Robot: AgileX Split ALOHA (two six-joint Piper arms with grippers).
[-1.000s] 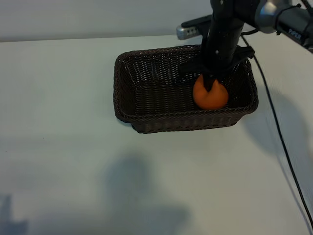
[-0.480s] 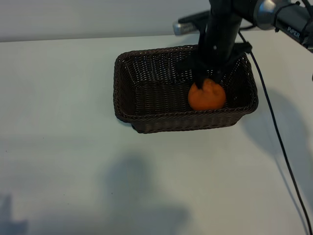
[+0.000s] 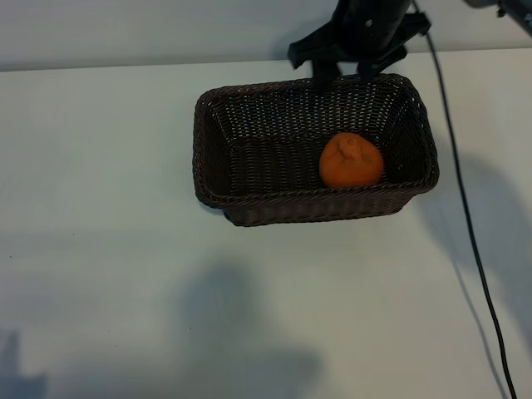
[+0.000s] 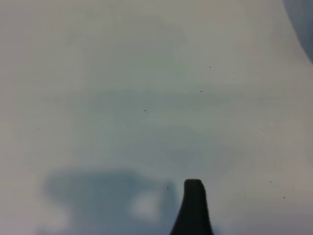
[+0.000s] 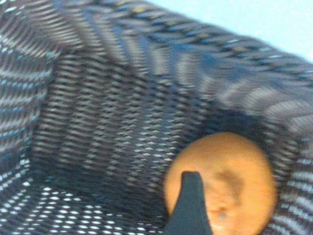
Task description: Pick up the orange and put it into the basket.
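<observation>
the orange (image 3: 352,160) lies inside the wicker basket (image 3: 218,150) on the table (image 3: 100,249), at its right end. the right gripper (image 3: 342,75) hangs above the far rim, fingers spread, holding nothing.

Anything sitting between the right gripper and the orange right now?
Nothing loose. In the exterior view the right gripper hangs open above the basket's far rim; between it and the orange shows only the basket's inner weave.
</observation>
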